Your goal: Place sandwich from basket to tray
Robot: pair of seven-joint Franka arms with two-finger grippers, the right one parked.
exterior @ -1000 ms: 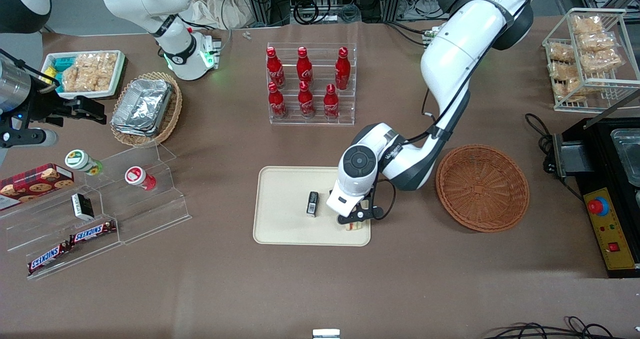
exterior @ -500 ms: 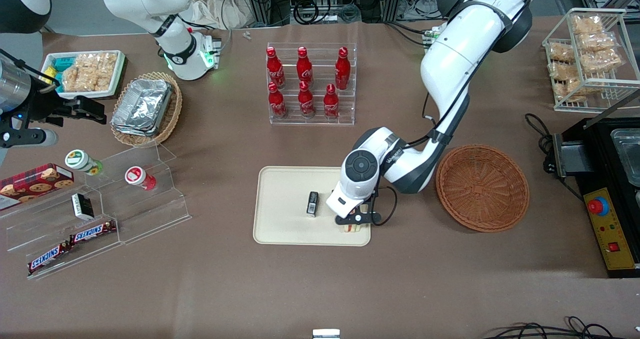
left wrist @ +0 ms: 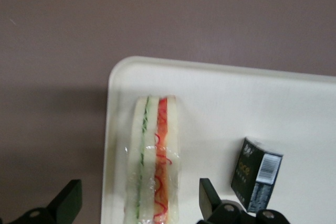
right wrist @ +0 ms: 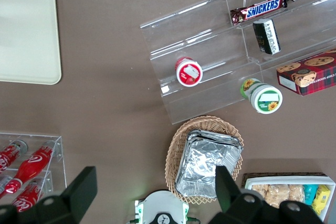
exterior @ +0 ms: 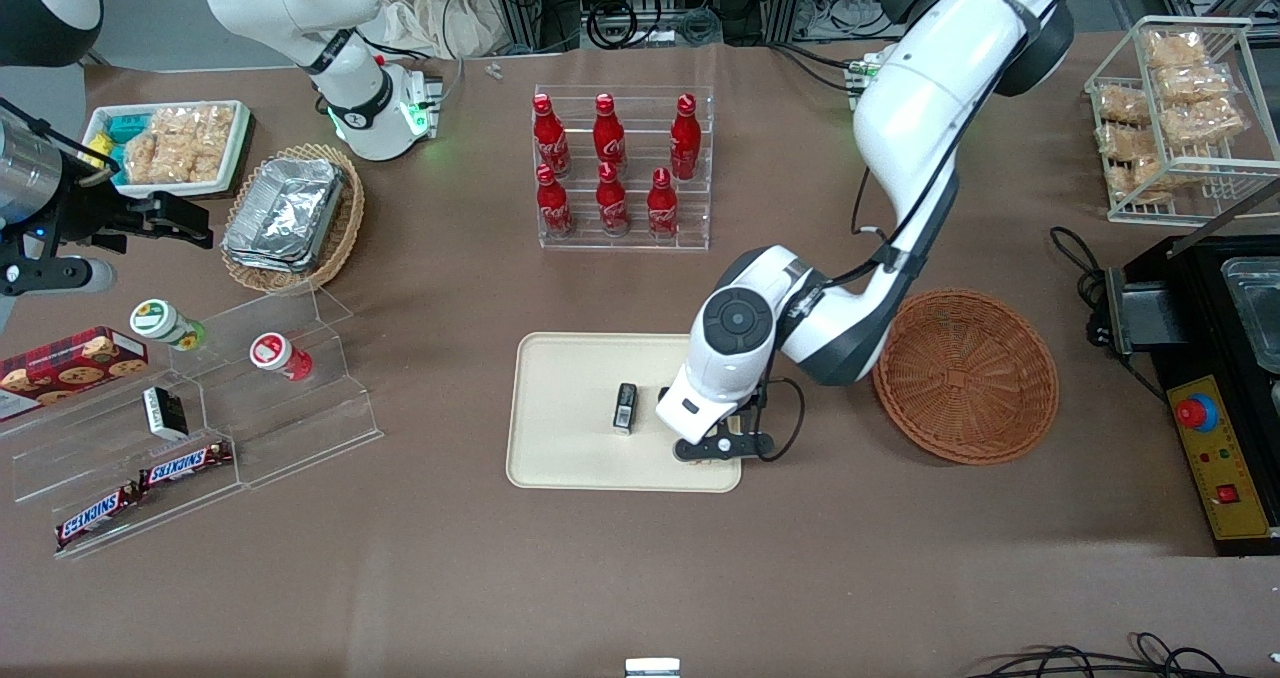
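The sandwich [left wrist: 155, 161], wrapped in clear film with green and red-orange filling layers, stands on edge on the cream tray [left wrist: 220, 98], close to the tray's rim. My left gripper [left wrist: 139, 203] is open, with one finger [left wrist: 68, 200] on each side of the sandwich and a gap at both. In the front view the gripper [exterior: 722, 446] is low over the tray [exterior: 570, 408], at the corner nearest the basket, and hides the sandwich. The reddish-brown basket [exterior: 965, 376] holds nothing.
A small black box [exterior: 625, 406] lies on the tray beside the gripper, also in the left wrist view [left wrist: 257, 174]. A rack of red bottles [exterior: 620, 168] stands farther from the front camera. A tan basket with foil pans [exterior: 290, 218] and acrylic shelves [exterior: 260, 398] lie toward the parked arm's end.
The left arm's wrist has shifted slightly toward the basket. The sandwich edge that showed under the gripper in the front view is now covered.
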